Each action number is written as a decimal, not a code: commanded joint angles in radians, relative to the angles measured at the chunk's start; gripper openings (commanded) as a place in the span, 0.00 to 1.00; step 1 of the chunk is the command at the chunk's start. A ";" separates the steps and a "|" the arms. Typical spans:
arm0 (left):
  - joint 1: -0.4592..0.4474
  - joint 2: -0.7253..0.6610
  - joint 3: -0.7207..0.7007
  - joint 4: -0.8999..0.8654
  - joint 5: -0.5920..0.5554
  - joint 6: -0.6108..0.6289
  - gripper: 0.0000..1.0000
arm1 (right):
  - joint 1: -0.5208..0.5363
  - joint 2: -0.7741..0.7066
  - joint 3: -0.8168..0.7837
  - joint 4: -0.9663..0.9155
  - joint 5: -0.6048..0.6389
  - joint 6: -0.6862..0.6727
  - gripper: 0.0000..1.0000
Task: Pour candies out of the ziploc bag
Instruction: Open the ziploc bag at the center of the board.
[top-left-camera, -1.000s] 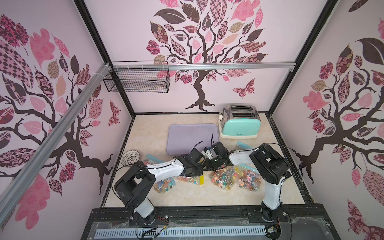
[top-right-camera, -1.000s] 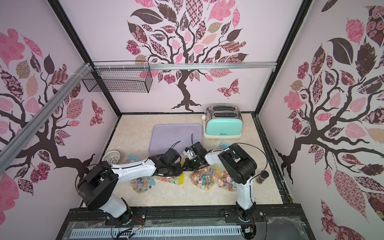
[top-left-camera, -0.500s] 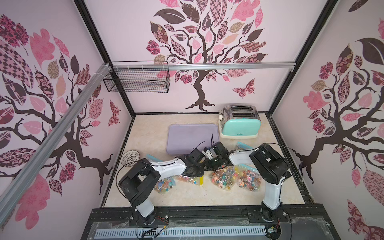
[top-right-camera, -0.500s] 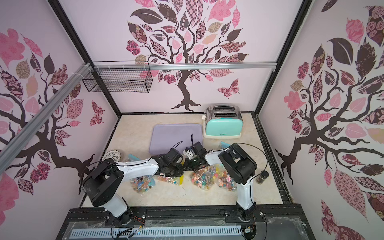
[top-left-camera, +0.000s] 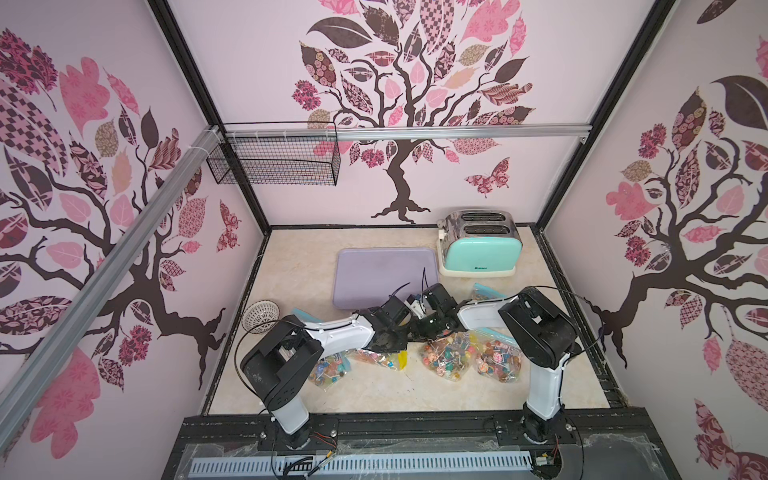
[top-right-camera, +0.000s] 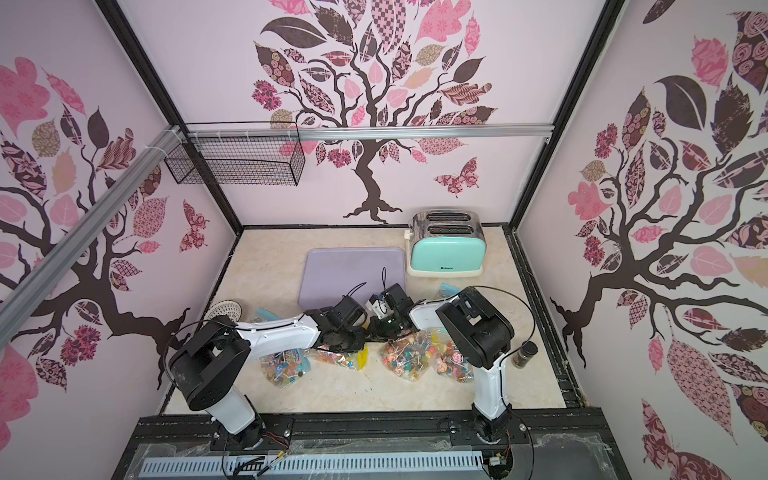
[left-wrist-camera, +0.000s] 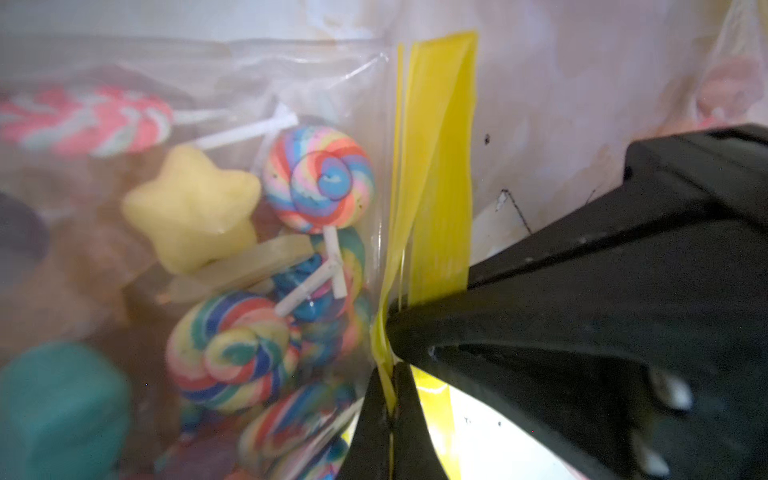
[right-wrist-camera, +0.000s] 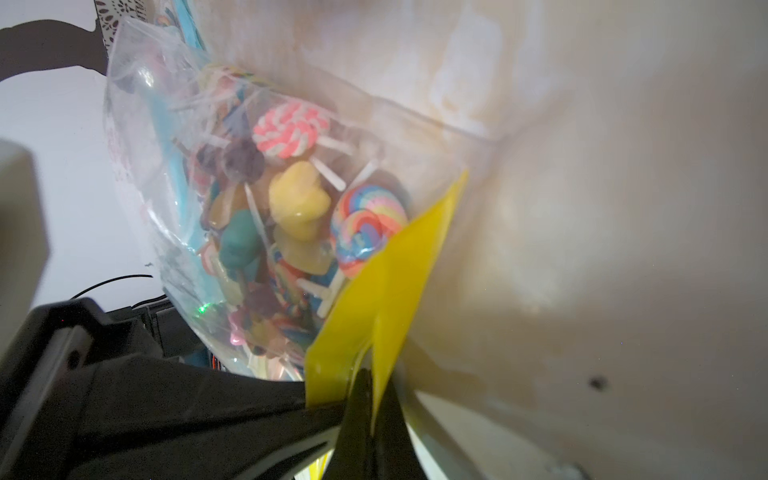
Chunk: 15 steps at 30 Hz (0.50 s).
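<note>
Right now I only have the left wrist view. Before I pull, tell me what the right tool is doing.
Observer: In the right wrist view the right tool is shut on the yellow zip strip of the same ziploc bag that your left tool pinches.
Operator: Tell me where I could tip it out.
Observer: In both top views a lilac tray lies just behind the two tools, toward the back wall.
Operator: Name what else lies close.
Observer: At least three other filled bags lie on the table. One sits just past the yellow strip, on the right arm's side.
</note>
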 joint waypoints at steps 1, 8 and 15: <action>0.005 0.047 0.004 -0.006 -0.022 -0.001 0.00 | 0.005 0.019 -0.029 -0.102 0.098 -0.013 0.00; 0.005 0.038 0.024 -0.090 -0.118 -0.088 0.00 | 0.010 0.038 -0.019 -0.200 0.255 -0.033 0.00; -0.001 0.049 -0.011 -0.089 -0.211 -0.236 0.00 | 0.070 0.056 0.026 -0.316 0.450 -0.027 0.00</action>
